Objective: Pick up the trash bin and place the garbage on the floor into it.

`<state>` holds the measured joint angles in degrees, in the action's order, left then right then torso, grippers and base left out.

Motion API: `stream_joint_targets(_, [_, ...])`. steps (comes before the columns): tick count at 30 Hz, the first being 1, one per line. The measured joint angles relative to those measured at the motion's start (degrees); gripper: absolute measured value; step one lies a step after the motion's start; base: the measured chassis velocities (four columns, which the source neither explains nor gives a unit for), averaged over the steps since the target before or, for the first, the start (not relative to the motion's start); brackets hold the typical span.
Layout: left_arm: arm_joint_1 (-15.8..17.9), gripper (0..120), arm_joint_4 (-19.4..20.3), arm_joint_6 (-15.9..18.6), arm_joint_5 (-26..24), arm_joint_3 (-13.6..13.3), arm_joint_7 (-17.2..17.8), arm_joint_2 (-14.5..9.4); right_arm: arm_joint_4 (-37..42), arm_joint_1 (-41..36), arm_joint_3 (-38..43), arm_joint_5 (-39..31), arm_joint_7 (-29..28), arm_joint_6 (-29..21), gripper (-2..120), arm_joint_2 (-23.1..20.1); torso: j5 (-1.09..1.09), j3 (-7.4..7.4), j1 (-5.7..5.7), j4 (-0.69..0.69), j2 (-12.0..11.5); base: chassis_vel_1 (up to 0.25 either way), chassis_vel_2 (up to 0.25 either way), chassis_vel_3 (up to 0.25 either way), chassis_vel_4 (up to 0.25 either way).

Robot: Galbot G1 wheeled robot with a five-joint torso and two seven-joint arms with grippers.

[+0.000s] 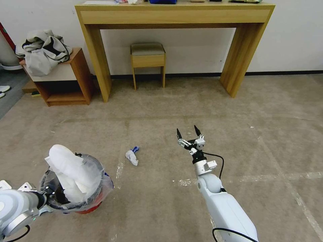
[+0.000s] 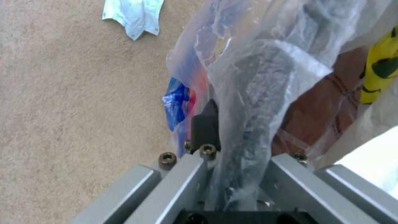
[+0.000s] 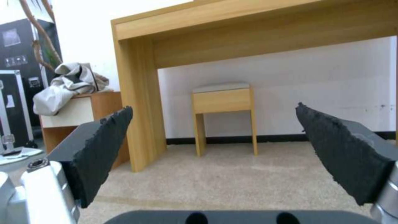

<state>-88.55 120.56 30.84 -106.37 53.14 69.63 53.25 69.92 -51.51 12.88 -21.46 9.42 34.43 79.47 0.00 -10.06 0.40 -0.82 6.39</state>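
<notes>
The trash bin (image 1: 88,207) is a small red bucket lined with a clear plastic bag, at the lower left of the head view. Bulky white paper (image 1: 69,171) sticks out of its top. My left gripper (image 1: 47,196) is shut on the bin's bag-covered rim (image 2: 248,124), with one black finger (image 2: 205,124) on the outside. Brown paper (image 2: 323,102) and a yellow wrapper (image 2: 379,71) lie inside. One piece of garbage, a crumpled white-and-blue wad (image 1: 132,156), lies on the carpet between the bin and my right gripper (image 1: 188,132). That gripper is open and empty above the floor, its black fingers (image 3: 104,146) spread wide.
A wooden desk (image 1: 101,67) stands against the far wall with a small stool (image 1: 148,57) under it. A low side cabinet (image 1: 70,84) at the left carries a grey-white bundle of clothes (image 1: 43,50). White slippers (image 1: 3,90) lie at the left edge. Open carpet spreads to the right.
</notes>
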Motion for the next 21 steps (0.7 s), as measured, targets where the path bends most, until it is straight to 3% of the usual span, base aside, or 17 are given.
stream_joint_targets(21, [0.08,0,-0.37,0.8,0.43,-0.19,-0.35,-0.06,-0.44,-0.2,-0.15,0.53,0.09,0.13,100,0.41,0.0,0.0,0.0,0.02,0.0,0.0,0.0,0.0,0.0])
